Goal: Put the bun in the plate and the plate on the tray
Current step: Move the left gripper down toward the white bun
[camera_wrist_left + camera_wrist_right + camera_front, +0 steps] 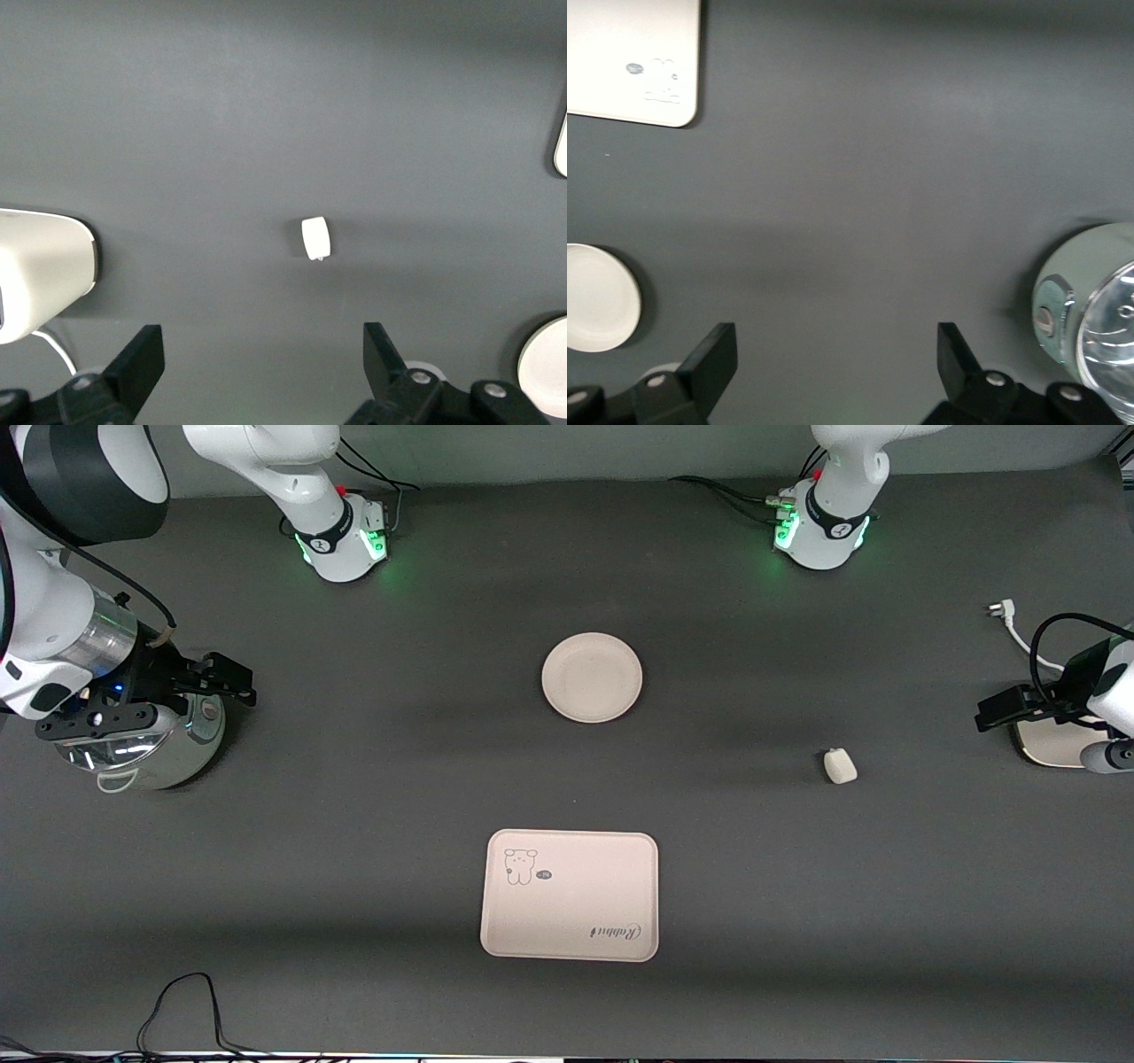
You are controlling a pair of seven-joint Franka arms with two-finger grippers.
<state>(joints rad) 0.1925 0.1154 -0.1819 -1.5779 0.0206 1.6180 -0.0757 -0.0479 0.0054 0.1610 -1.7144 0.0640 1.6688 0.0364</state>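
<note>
Both grippers had their fingers spread wide and held nothing: the left gripper (997, 710) over the toaster (1050, 744), the right gripper (232, 679) over a shiny kettle (146, 748). No step looked done. The bun (840, 766) lay alone on the table (354, 797), well apart from the plate (592, 677); the tray (570, 895) sat nearer the camera, bare.

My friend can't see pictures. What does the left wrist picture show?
A small off-white bun lies alone on the dark grey table, past the open left pincer, which holds nothing. A cream toaster pokes in at one edge, and a bit of the round plate shows at a corner.
</note>
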